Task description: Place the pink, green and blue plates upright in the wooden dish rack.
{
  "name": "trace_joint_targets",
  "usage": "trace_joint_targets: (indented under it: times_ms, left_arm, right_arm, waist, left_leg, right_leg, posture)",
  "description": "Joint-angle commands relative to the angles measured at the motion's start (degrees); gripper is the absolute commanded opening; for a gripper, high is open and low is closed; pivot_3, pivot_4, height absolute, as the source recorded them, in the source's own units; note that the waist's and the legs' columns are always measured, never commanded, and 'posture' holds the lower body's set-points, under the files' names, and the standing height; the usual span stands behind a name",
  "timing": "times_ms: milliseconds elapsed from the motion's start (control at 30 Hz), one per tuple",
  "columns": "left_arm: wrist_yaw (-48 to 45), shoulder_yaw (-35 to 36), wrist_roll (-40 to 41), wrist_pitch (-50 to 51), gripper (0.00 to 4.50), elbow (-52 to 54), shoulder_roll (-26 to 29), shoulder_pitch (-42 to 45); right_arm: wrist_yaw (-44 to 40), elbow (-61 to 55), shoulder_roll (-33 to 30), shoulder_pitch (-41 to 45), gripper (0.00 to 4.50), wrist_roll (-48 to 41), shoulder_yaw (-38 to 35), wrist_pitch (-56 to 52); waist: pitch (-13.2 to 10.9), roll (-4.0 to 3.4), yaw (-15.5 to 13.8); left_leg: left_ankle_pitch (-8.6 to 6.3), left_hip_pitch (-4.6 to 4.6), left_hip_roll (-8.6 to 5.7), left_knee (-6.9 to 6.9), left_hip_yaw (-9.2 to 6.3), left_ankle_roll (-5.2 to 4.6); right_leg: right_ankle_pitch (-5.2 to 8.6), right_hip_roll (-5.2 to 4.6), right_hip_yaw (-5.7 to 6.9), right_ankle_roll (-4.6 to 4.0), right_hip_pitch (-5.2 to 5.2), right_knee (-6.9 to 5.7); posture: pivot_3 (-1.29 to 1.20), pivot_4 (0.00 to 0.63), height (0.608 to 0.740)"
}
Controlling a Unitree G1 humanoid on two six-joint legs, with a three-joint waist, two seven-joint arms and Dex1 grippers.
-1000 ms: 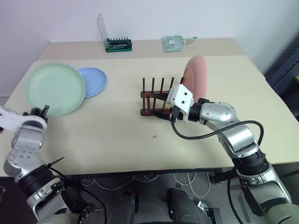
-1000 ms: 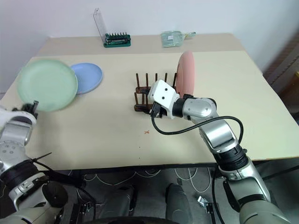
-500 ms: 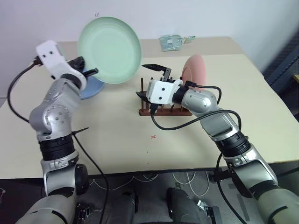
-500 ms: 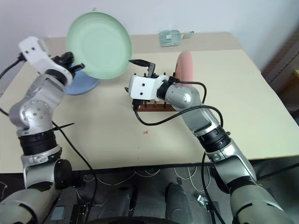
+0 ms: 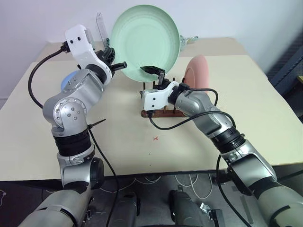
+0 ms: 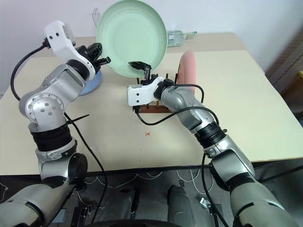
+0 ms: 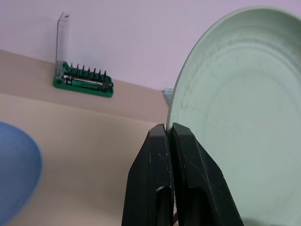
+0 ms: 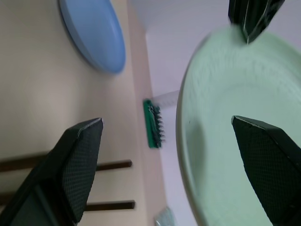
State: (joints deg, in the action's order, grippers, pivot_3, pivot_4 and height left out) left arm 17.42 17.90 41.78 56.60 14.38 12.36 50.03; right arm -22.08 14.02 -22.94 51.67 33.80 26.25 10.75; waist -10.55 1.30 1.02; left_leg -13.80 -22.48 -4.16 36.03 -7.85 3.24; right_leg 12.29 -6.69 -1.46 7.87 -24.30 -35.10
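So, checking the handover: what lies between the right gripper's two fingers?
In the right wrist view, the green plate's rim sits between the open right gripper's fingers, not yet clamped.

pale green plate (image 5: 145,41), salmon pink plate (image 5: 198,75), light blue plate (image 8: 94,33), dark brown rack (image 5: 163,112)

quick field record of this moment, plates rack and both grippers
green plate: held in the air above the table, edge pinched by the left gripper
left gripper: shut on the green plate's rim
right gripper: open, one finger on either side of the green plate's edge, not closed on it
pink plate: upright in the wooden dish rack, at its right end
wooden dish rack: on the table, other slots free
blue plate: flat on the table
bit tray: green, near the wall
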Motion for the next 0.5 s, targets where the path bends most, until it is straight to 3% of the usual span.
trace_joint_targets:
  times_ms: [33,100,300,333,433,500]
  left_arm:
    - [-0.4,0.98,0.83,0.79,0.0,3.13,0.63,1.73]
    - [-0.37,1.12,0.87,1.3,0.0,3.4,0.59,1.5]
    - [-0.32,2.44,1.6,1.37,0.0,3.74,-0.73,1.22]
    - [-0.25,2.65,1.63,1.26,0.0,3.73,-0.95,1.24]
    - [-0.33,4.56,1.92,-1.63,0.87,3.48,-2.36,1.62]
    - [-0.45,7.41,1.9,-6.11,1.9,2.73,-2.45,2.77]
  right_arm:
    - [2.93,0.78,-0.06,2.31,3.92,2.8,-0.92,0.73]
    - [3.79,1.28,-0.16,2.59,3.26,3.91,-1.05,0.77]
    - [4.64,0.3,0.21,2.0,0.09,4.91,-1.32,0.93]
    - [4.69,0.19,0.22,1.9,0.09,5.0,-1.38,0.91]
    - [4.79,0.17,0.09,1.76,0.04,5.22,-1.59,1.11]
    - [4.74,-0.23,0.01,1.62,0.04,4.8,-2.12,1.03]
  waist:
    - [0.0,0.0,0.0]
    - [0.0,0.0,0.0]
    - [0.0,0.0,0.15]
    - [0.0,0.0,0.1]
    - [-0.01,0.02,-0.04]
    - [-0.02,0.03,-0.05]
  left_leg:
    - [0.0,0.0,0.0,0.0,0.0,0.0]
    - [0.0,0.0,0.0,0.0,0.0,0.0]
    - [0.01,0.0,0.01,-0.01,0.0,0.01]
    - [0.01,0.0,0.01,-0.01,0.0,0.01]
    - [0.01,0.0,0.0,0.01,0.0,0.02]
    - [0.01,-0.01,0.0,0.02,0.0,0.02]
  right_leg:
    - [0.0,0.0,0.0,0.0,0.0,0.0]
    - [0.0,0.0,0.0,0.0,0.0,0.0]
    - [0.0,0.0,0.0,0.0,0.0,0.0]
    - [0.0,0.01,0.0,0.0,0.0,0.0]
    - [0.0,0.0,-0.01,0.0,0.01,0.01]
    - [0.0,0.0,-0.01,0.0,0.01,0.01]
  posture:
    - [0.0,0.15,0.74]
    - [0.0,0.15,0.74]
    - [0.0,0.15,0.74]
    - [0.0,0.15,0.74]
    - [0.0,0.15,0.74]
    - [0.0,0.15,0.74]
